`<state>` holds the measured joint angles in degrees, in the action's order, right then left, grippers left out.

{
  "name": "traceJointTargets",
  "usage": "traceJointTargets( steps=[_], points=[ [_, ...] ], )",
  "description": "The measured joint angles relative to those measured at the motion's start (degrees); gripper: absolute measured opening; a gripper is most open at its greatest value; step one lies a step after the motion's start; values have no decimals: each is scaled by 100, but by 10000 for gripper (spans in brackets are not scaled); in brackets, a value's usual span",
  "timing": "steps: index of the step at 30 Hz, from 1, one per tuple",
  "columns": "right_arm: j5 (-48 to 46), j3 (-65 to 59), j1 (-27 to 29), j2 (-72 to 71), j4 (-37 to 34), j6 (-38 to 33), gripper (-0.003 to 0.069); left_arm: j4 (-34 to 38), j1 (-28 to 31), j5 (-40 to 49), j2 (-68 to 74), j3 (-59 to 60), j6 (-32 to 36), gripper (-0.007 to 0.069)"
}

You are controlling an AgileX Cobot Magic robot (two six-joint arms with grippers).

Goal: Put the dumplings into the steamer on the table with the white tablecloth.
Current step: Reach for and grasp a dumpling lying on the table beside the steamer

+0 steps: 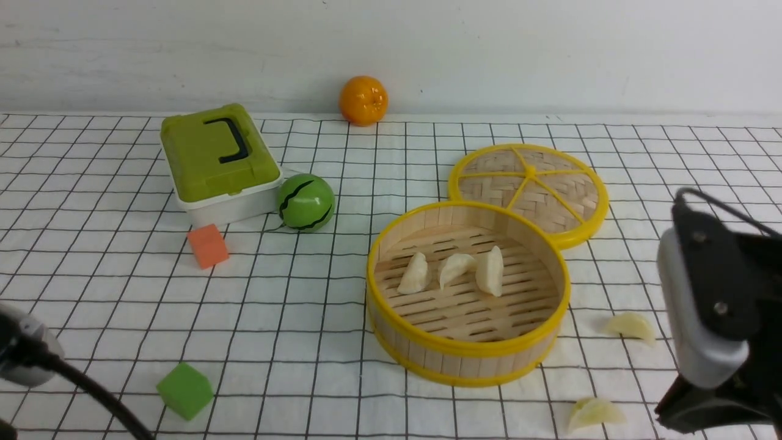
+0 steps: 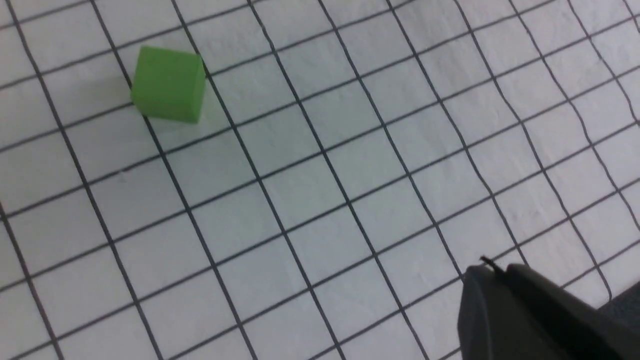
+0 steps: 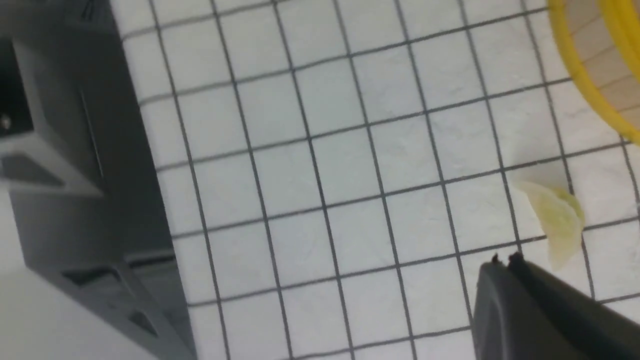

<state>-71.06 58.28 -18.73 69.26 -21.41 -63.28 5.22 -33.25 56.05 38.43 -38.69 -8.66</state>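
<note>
Lid (image 1: 529,186) lies just behind steamer (image 1: 467,364); two dumplings (image 1: 630,325) outside; left claw (image 2: 495,287), right claw (image 3: 505,282) are shut.

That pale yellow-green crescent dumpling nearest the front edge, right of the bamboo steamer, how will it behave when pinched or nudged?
The pale yellow-green crescent dumpling looks small and probably light, so a nudge would likely slide it across the gridded white cloth. Its crescent shape seems unlikely to roll. The tapered ends may slip out of a pinch.
</note>
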Motion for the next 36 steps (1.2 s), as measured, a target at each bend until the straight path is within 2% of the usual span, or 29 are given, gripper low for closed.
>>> traceJointTargets(
  steps=[6, 9, 13, 14, 17, 19, 20, 22, 25, 28, 31, 34, 36],
  points=[
    [520, 0, -59, 740, 522, 38, 3, 372, 0, 29, -102, 90, 0, 36],
    [944, 0, -59, 1047, 575, 106, 37, 430, 0, 46, -102, 90, 0, 38],
    [1520, 0, -59, 1440, 701, 117, 147, 449, 0, 46, -102, 90, 0, 40],
    [1543, 0, -59, 1460, 710, 117, 155, 449, 0, 51, -102, 90, 0, 40],
    [1772, 5, -59, 1868, 877, 117, 315, 449, 0, 51, -102, 90, 0, 50],
    [1792, 5, -59, 2008, 949, 111, 355, 449, 0, 57, -102, 90, 0, 52],
    [1812, 5, -59, 2172, 1009, 63, 411, 449, 0, 63, -102, 95, 0, 55],
    [1890, 5, -59, 2401, 1054, -48, 459, 449, 0, 70, -102, 94, 0, 57],
    [2116, 5, -59, 2691, 1071, -128, 483, 449, 0, 70, -102, 94, 0, 59],
    [2297, 5, -59, 2886, 1079, -153, 479, 449, 0, 70, -102, 94, 0, 62],
    [2471, 10, -59, 3088, 1087, -159, 442, 449, 0, 70, -102, 94, 0, 67],
    [2549, 16, -59, 3234, 1094, -169, 358, 444, 0, 70, -102, 96, 0, 72],
    [2548, 16, -59, 3277, 1136, -169, 267, 444, 0, 70, -102, 96, 0, 72]
  ],
)
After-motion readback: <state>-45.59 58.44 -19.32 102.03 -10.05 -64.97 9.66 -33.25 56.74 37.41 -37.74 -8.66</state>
